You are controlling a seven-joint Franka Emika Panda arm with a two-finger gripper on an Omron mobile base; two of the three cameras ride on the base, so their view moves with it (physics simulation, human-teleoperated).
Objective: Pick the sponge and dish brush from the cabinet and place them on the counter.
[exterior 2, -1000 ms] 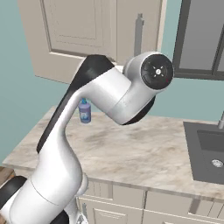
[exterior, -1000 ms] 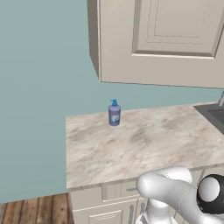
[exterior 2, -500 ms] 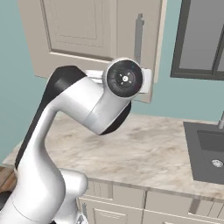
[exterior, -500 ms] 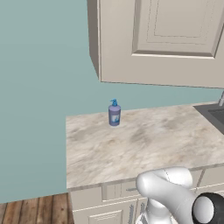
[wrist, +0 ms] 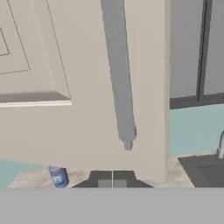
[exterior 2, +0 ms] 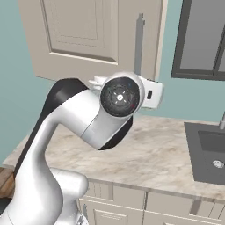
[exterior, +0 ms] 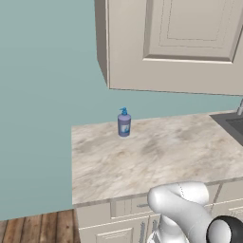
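On raised-panel cabinet [wrist: 65, 131], long bar handle [wrist: 120, 74]

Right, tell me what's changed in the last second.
The arm has swung left and lower across the right base view, wrist now near the cabinet handle. The gripper closed fully, holding nothing. Cabinet door shut, soap bottle and counter unchanged.

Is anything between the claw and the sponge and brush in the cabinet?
Yes: the beige raised-panel cabinet door is closed, so nothing inside shows. The shut claw sits just below its long grey bar handle, not gripping it.
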